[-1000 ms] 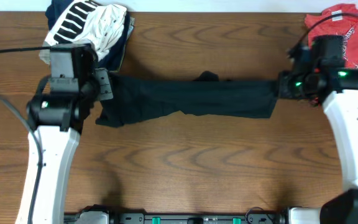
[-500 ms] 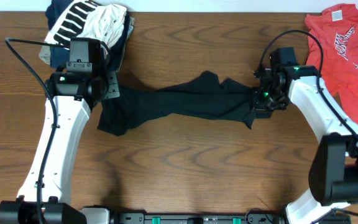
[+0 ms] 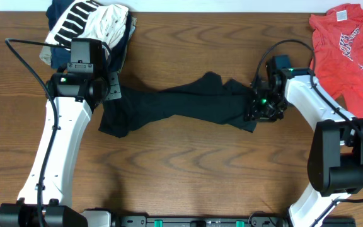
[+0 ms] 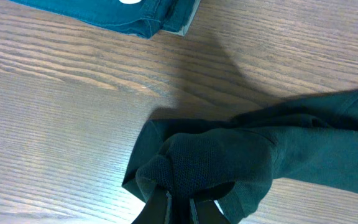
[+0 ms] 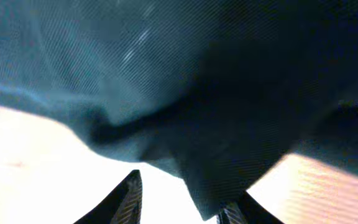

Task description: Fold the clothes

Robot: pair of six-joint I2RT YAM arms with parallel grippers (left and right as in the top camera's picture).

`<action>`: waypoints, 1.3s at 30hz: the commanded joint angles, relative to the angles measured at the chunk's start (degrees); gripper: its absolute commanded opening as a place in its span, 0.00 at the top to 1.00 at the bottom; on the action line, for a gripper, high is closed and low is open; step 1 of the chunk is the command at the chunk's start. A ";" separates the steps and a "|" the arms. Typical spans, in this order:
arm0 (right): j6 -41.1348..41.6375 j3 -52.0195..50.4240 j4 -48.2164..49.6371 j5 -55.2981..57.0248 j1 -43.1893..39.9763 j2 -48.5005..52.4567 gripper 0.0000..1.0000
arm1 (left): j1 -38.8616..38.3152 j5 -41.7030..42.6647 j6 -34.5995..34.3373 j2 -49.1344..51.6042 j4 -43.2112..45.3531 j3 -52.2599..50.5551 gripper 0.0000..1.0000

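The black shirt (image 3: 188,104) lies bunched in a long band across the middle of the table. My left gripper (image 3: 109,89) is shut on its left end; in the left wrist view the fingers (image 4: 160,208) pinch a wad of the black fabric (image 4: 216,158). My right gripper (image 3: 258,107) is at the shirt's right end with its jaws wide apart. In the right wrist view the dark fabric (image 5: 216,93) hangs just ahead of the fingers (image 5: 129,196) and is not clamped. The coral-red T-shirt (image 3: 348,44) lies at the far right corner.
A pile of other garments (image 3: 90,25), striped, white and dark blue, sits at the back left, just behind my left gripper; its blue edge shows in the left wrist view (image 4: 135,15). The bare wooden table (image 3: 188,170) stretches in front.
One second ago the shirt was stretched taut between both grippers. The right gripper has moved left toward the centre, the shirt has gone slack and bunched, and the right jaws now stand open.
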 commanded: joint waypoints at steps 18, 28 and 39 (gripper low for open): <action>13.81 -11.93 11.34 14.40 5.03 -0.17 0.60 | 0.35 -0.70 0.59 0.44 -0.17 1.09 0.94; 14.38 -15.52 15.41 9.73 6.40 -0.17 0.99 | 0.35 -0.70 0.59 0.44 -0.20 1.09 0.94; 12.04 -7.43 11.04 6.23 3.13 -6.29 0.99 | 0.35 -0.72 0.63 -0.33 0.79 1.46 0.94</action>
